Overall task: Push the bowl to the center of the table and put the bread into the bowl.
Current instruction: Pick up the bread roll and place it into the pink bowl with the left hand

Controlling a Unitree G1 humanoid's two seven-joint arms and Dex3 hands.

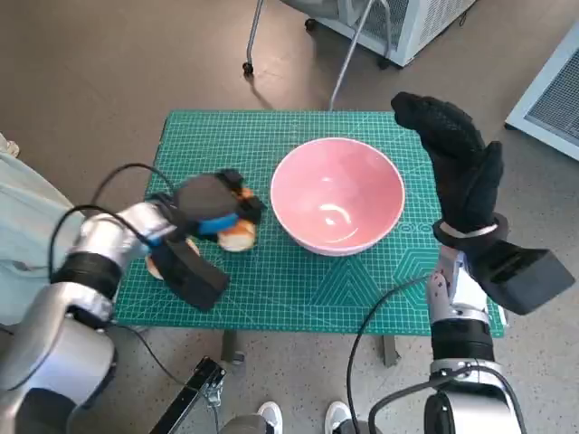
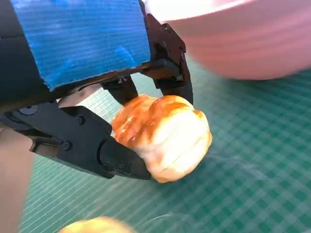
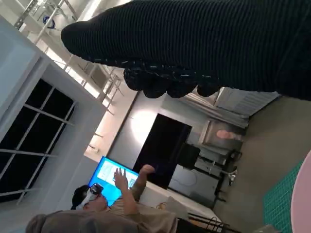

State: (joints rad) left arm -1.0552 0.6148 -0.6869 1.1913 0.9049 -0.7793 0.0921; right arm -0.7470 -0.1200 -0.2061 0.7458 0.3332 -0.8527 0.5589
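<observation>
Bowl [image 1: 336, 194] sits near table [image 1: 271, 127] centre — push looks done. Left hand [image 1: 210, 206] clamped on bread [image 2: 163, 136], just beside bowl, low over mat. Right hand [image 1: 457, 163] raised beside bowl, fingers apart, empty. Left — lift bread into bowl.

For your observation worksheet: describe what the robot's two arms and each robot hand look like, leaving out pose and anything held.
The left robot hand is black plastic and metal with blue tape across its back. The right robot hand wears a black knitted glove. Both forearms are pale silvery cylinders with black bands; each carries a black boxy camera mount. Thin black cables loop along both arms.
</observation>
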